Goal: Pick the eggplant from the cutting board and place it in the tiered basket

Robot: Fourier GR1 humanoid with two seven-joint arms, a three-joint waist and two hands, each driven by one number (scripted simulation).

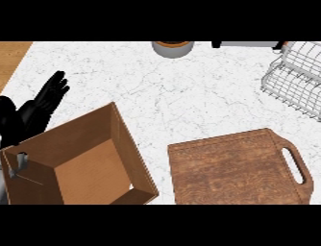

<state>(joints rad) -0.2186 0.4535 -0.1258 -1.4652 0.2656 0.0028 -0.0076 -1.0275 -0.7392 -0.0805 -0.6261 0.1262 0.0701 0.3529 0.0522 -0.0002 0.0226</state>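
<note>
The cutting board (238, 168) is lying bare at the lower right of the white marble surface (178, 91), and no eggplant is showing on it or anywhere else in view, so I cannot tell where the eggplant is sitting. The wire tiered basket (305, 81) is standing at the upper right, well apart from the board, and the part of it that shows is holding nothing visible. The left hand (32, 113) is resting at the left edge with its fingers straight and spread upward, gripping nothing. The right hand is not showing. A brown cardboard box (85, 163) is tilting beside the left hand. Judging from this, the pick appears done, but the placement cannot be confirmed.
</note>
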